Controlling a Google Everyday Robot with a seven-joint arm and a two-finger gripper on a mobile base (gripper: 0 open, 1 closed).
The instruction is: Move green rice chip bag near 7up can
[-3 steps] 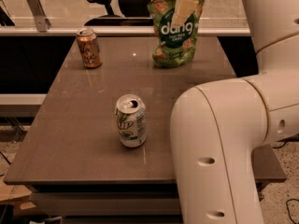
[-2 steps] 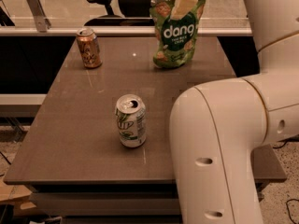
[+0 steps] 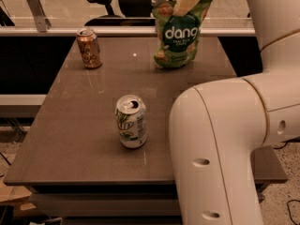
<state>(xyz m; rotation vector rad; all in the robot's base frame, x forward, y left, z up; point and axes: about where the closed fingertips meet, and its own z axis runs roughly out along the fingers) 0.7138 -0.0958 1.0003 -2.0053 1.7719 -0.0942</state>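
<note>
One green rice chip bag is sitting upright at the table's far side, well apart from the 7up can — the end effector is pinching its crimped top. Glossy soft pouch, likely light and crushable; the top seam is offering the firmest hold. The can is looking rigid, cylindrical, metallic.

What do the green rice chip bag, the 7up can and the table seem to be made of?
The green rice chip bag: likely thin plastic film, glossy and printed; it crumples where the gripper, at its top, pinches it. The 7up can: probably aluminium, with a bare silver top and printed wall. The table: smooth brown-grey top with a light glint, perhaps laminate.
</note>
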